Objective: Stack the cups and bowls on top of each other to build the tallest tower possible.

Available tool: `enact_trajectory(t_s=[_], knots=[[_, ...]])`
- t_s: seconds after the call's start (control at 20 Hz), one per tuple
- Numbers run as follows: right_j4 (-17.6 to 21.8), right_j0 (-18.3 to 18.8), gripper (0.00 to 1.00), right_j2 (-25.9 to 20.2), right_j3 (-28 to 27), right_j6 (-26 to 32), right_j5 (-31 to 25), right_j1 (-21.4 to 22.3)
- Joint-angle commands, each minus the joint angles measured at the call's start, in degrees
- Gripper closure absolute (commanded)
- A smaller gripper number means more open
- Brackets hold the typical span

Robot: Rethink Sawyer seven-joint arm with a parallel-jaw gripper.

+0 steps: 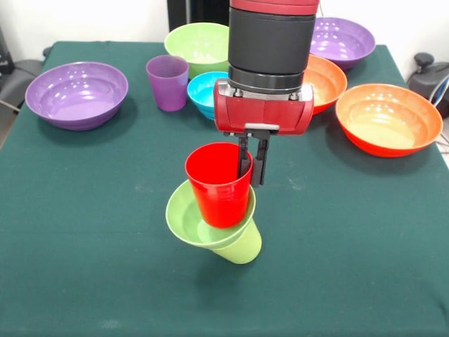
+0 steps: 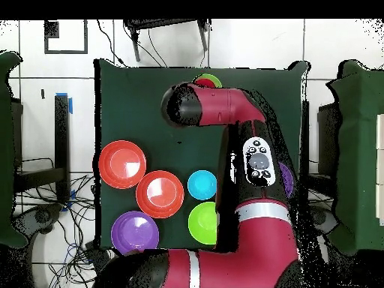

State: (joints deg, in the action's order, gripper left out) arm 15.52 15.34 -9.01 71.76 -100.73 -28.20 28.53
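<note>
My gripper (image 1: 252, 175) is shut on the right rim of the red cup (image 1: 221, 193), one finger inside it and one outside. The red cup sits in the small lime-green bowl (image 1: 184, 217), which rests on the lime-green cup (image 1: 244, 246). This stack leans over at mid-table. I cannot tell whether its base touches the cloth. In the overhead view a green edge of the stack (image 2: 211, 80), with the red cup inside it, shows past the arm. The small blue bowl (image 1: 202, 90) stands apart on the table behind the gripper, next to the purple cup (image 1: 168, 82).
A medium lime-green bowl (image 1: 198, 42) stands at the back. Wide purple bowls sit at far left (image 1: 77, 95) and back right (image 1: 345, 38). Two orange bowls (image 1: 328, 78) (image 1: 388, 118) are on the right. The arm (image 2: 225, 112) covers much of the overhead view.
</note>
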Motion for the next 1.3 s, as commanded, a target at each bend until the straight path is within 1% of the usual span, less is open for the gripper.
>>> enact_trajectory(t_s=[0.05, 0.7, 1.3], knots=[[1.7, -1.4, 1.0, -4.8, 5.1, -0.6, 1.9, -1.0], [1.2, -2.2, 1.0, -4.1, 5.5, -2.1, 2.4, -1.0], [1.4, -1.4, 1.0, -4.8, 5.1, -0.6, 2.2, -1.3]])
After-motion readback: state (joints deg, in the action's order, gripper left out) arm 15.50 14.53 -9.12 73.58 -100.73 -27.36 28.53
